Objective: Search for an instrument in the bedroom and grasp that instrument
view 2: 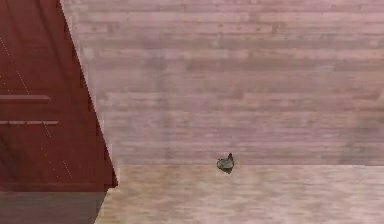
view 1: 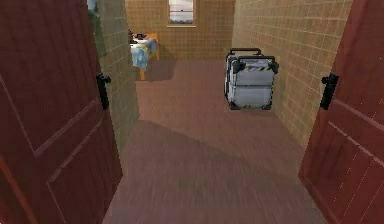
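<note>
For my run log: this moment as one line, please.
stage: search | ahead: grey case, bed | sides: red doors | arm side: small dark thing on floor

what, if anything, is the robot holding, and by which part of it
It cannot be told from these pictures. A small dark thing lies on the floor by the wall.

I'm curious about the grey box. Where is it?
The grey box stands on the floor right of the forward view's middle, against the wall there, across from the bed.
</note>
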Available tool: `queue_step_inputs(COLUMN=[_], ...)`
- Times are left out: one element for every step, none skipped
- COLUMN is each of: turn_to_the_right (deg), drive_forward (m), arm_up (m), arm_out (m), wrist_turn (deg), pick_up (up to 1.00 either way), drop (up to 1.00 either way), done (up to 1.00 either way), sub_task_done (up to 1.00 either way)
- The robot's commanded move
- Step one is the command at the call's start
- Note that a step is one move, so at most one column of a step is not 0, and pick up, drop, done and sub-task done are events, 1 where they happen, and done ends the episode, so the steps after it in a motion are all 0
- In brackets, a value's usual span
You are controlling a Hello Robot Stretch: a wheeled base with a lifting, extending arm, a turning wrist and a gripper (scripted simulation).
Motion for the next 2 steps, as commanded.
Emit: queue_step_inputs(turn_to_the_right=[-3.0, 0.0], drive_forward=[0.0, 1.0], arm_up=[0.0, 0.0], arm_out=[0.0, 0.0], wrist_turn=[0.0, 0.0], pick_up=[0.0, 0.0], drop=[0.0, 0.0], done=[0.0, 0.0], sub_task_done=[0.0, 0.0])
